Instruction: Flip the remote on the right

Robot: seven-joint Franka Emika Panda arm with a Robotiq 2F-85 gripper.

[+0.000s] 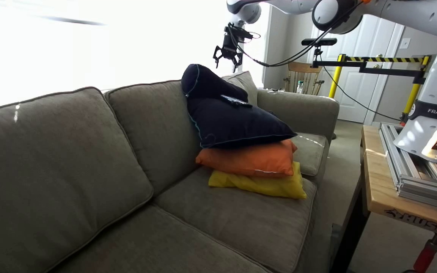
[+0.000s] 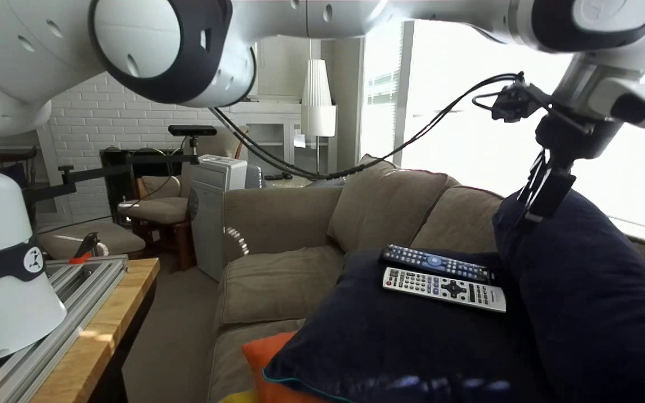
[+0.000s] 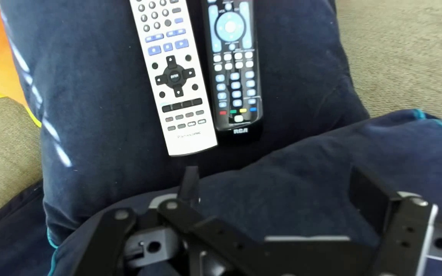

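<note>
A silver Panasonic remote (image 3: 178,88) and a black RCA remote (image 3: 236,76) lie side by side, buttons up, on a navy pillow (image 3: 102,126). In the wrist view the black one is on the right. The silver remote (image 2: 444,288) and the black remote (image 2: 437,263) also show in an exterior view, where the silver one is nearer the camera. My gripper (image 3: 272,180) is open with nothing between its fingers. It hangs above the pillows, apart from both remotes, near their lower ends. The open gripper (image 1: 225,68) also shows in an exterior view, above the sofa back.
A second navy pillow (image 2: 591,280) leans against the sofa back, below the gripper. An orange pillow (image 1: 247,159) and a yellow pillow (image 1: 260,185) lie under the navy one on the sofa (image 1: 218,223). The arm's base stands on a wooden bench (image 1: 378,178).
</note>
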